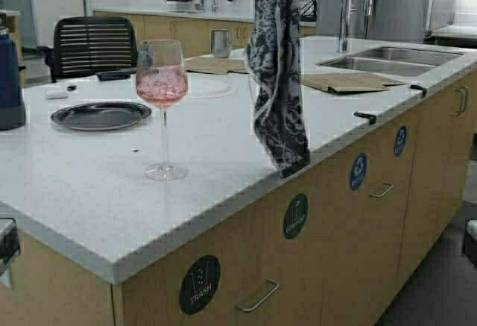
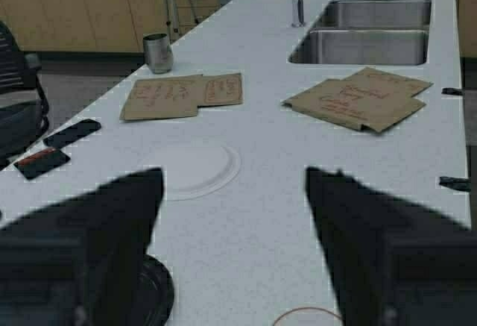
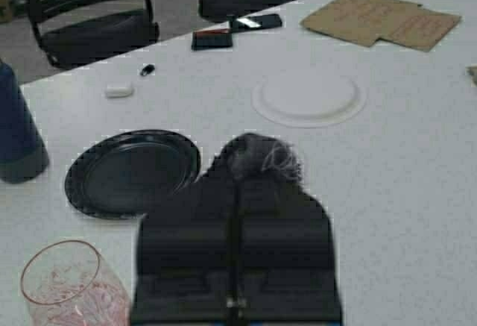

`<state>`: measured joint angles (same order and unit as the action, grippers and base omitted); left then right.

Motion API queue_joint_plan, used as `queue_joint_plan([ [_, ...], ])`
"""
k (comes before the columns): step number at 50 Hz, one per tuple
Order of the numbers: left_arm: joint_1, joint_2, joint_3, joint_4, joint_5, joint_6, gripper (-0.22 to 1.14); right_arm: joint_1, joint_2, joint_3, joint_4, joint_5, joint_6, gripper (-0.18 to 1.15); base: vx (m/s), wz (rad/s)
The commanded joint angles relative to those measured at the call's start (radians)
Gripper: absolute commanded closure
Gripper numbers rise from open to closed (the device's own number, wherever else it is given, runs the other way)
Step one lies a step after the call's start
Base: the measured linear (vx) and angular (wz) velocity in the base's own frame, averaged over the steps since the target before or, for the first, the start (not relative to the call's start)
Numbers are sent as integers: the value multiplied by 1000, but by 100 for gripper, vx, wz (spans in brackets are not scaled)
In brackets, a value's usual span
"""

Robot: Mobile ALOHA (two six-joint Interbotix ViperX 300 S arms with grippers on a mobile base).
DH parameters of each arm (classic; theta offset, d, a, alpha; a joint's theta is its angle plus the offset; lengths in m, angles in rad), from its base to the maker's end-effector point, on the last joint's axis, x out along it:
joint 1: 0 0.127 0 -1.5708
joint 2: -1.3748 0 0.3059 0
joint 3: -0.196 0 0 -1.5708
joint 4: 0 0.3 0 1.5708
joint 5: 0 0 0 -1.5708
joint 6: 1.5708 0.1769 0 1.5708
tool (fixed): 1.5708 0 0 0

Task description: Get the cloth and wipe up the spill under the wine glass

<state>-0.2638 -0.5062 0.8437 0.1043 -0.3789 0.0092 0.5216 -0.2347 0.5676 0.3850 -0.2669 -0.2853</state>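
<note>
The cloth (image 1: 277,65), pale with a dark floral print, hangs limp from above the top of the high view, its lower end level with the counter's front edge. My right gripper (image 3: 242,154) is shut on its top; a tuft of cloth (image 3: 262,159) shows at the fingertips. The wine glass (image 1: 162,106) with pink drink stands upright on the white counter (image 1: 223,162), left of the cloth; it also shows in the right wrist view (image 3: 67,289). My left gripper (image 2: 235,173) is open and empty above the counter, with the glass rim (image 2: 309,315) just below it. I see no clear spill.
A black plate (image 1: 100,115) lies left of the glass and a white plate (image 1: 209,87) behind it. Tan paper sheets (image 1: 346,81), a steel tumbler (image 1: 221,42) and a sink (image 1: 395,59) are farther back. A blue bottle (image 1: 9,80) stands far left.
</note>
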Motion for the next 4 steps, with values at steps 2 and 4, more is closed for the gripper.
queue_joint_plan([
  [2,-2,-5,-26,-2,-3,0,-2,0,-44,-25,-3,-6,-18,92,0,0],
  [4,-2,-5,-26,-2,-3,0,-2,0,-48,-23,-3,-6,-25,92,0,0],
])
